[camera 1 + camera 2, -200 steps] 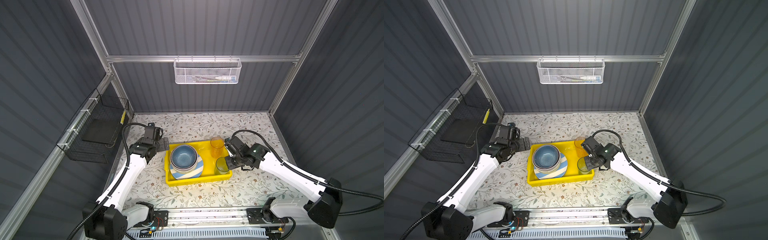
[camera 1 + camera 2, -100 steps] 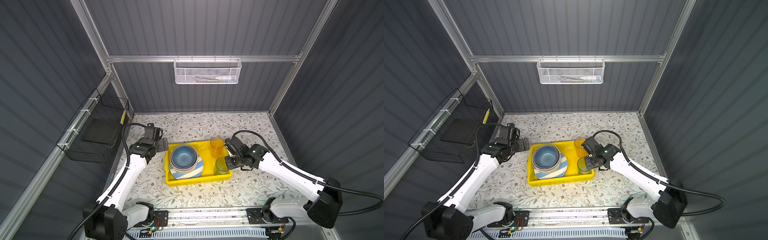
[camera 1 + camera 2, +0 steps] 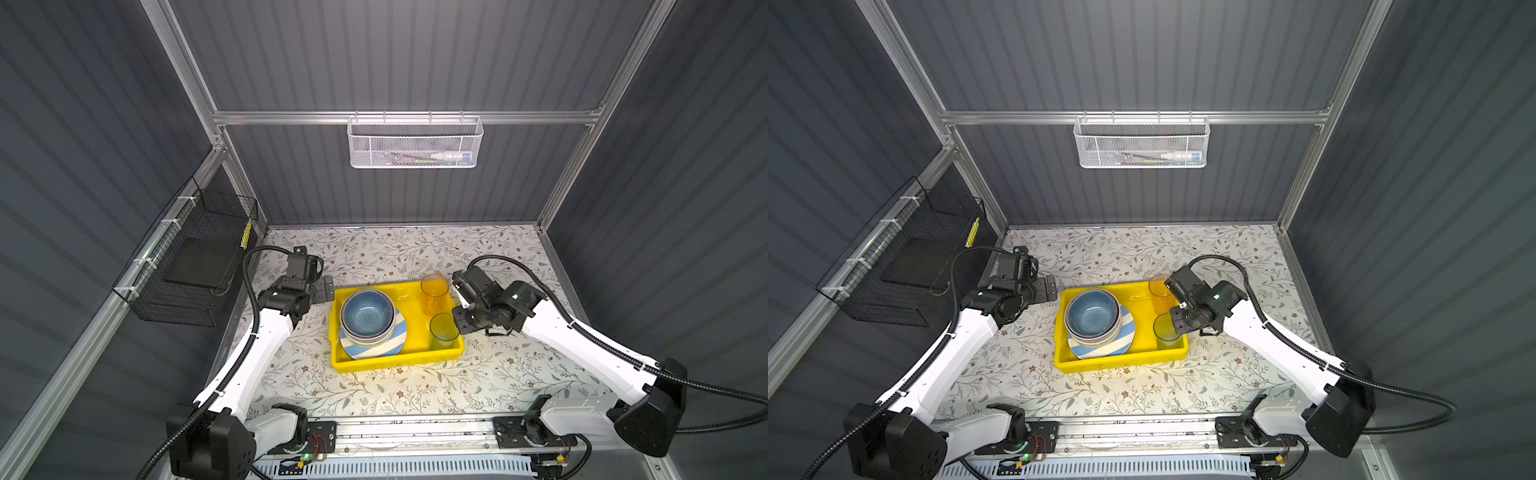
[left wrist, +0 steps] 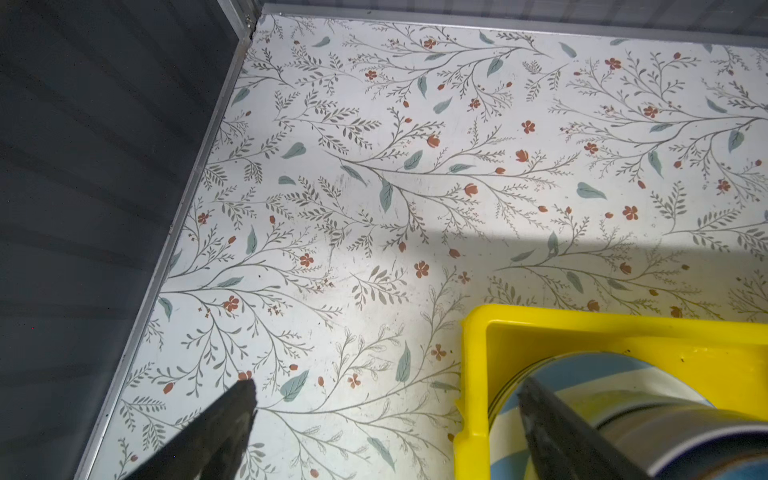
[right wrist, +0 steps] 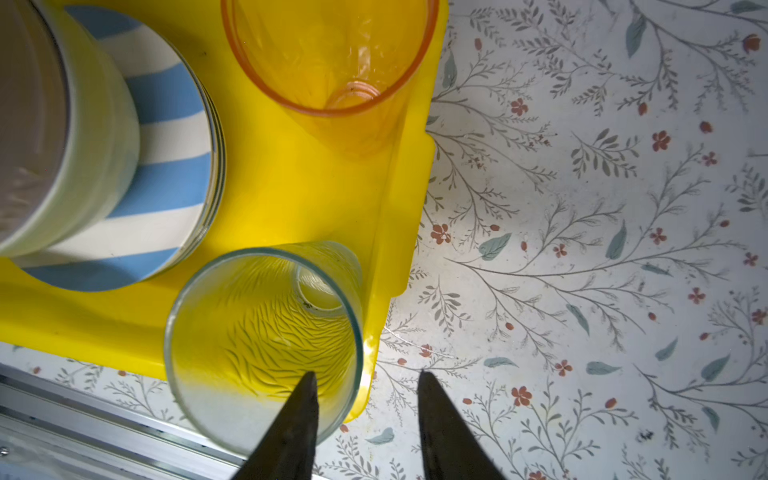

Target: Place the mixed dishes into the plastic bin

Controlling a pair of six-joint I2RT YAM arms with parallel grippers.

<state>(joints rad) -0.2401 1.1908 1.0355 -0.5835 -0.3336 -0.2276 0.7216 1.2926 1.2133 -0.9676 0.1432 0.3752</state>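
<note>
The shallow yellow plastic bin [image 3: 395,363] holds stacked bowls [image 3: 368,309] on a blue-white striped plate [image 3: 374,351], an orange-tinted tumbler [image 3: 434,293] and a bluish clear tumbler [image 5: 262,332] whose rim the right gripper [image 5: 365,373] straddles, fingers parted; the left gripper [image 4: 386,388] gapes wide, empty.

Both my arms, left arm [image 3: 266,349] and right arm [image 3: 582,353], have white link shells and black joint housings. Black corrugated conduit [image 3: 248,286] trails off each. The bases bolt to a silver rail [image 3: 415,432], with a green LED [image 3: 306,457] and red wires by the left base. The left gripper [image 4: 386,384] and right gripper [image 5: 365,372] carry dark, tapered fingers [image 5: 291,428].
</note>
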